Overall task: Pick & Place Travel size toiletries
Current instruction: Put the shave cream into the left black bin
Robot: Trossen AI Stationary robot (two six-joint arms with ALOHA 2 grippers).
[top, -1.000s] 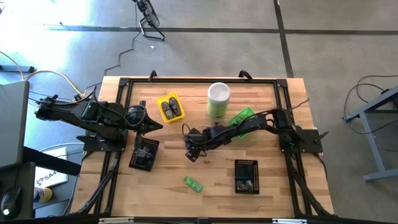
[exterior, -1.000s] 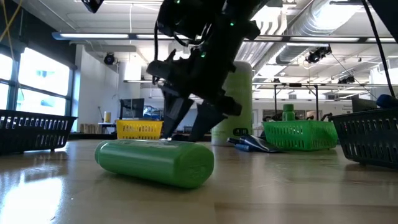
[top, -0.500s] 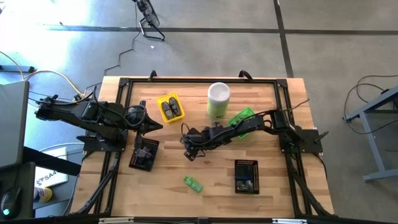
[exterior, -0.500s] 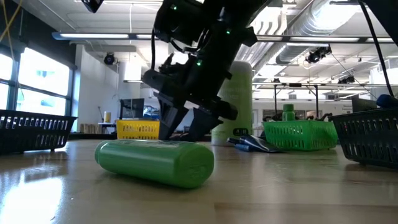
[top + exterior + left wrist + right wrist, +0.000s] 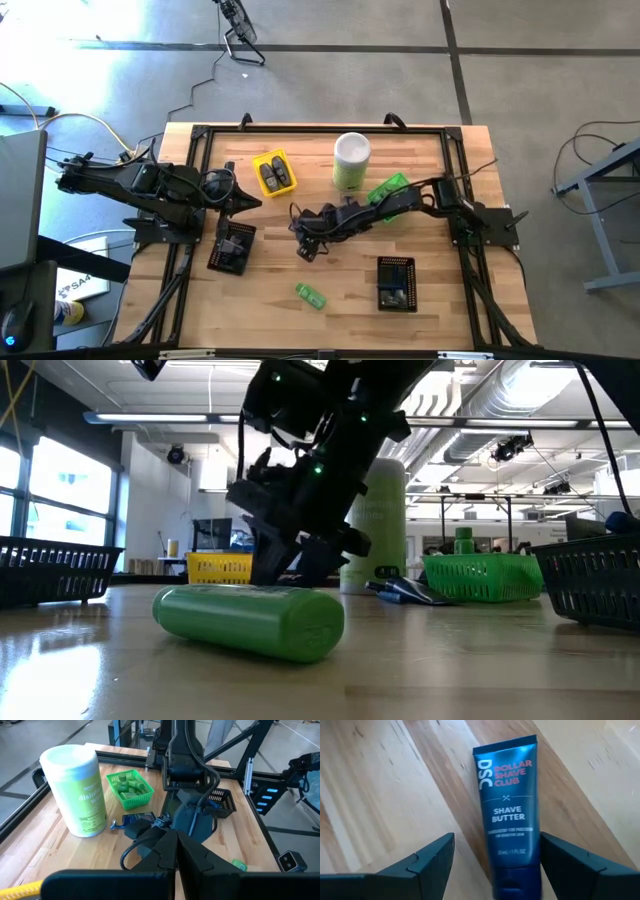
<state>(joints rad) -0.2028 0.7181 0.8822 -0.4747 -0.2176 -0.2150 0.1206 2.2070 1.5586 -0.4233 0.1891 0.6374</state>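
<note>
My right gripper (image 5: 496, 840) is open and hangs low over a dark navy tube (image 5: 509, 815) printed "Shave Butter", which lies flat on the wood. Its fingers stand on either side of the tube without touching it. From above, this gripper (image 5: 304, 238) is at the table's middle and hides the tube. A green mini bottle (image 5: 250, 620) lies on its side near the table's near edge (image 5: 310, 295). More navy packets (image 5: 136, 820) lie beside the green tray. My left gripper (image 5: 175, 851) is shut and waits at the left (image 5: 236, 196).
A yellow tray (image 5: 272, 172) holds dark grey ovals and a green tray (image 5: 131, 790) holds green bottles. Between them stands the tall pale-green canister (image 5: 351, 160). Black mesh trays sit near left (image 5: 232, 248) and near right (image 5: 396, 283). Bare wood lies between them.
My right gripper has crept a little toward the table's left edge and sunk slightly toward the tabletop, staying open. The green bottle and the trays have not moved.
</note>
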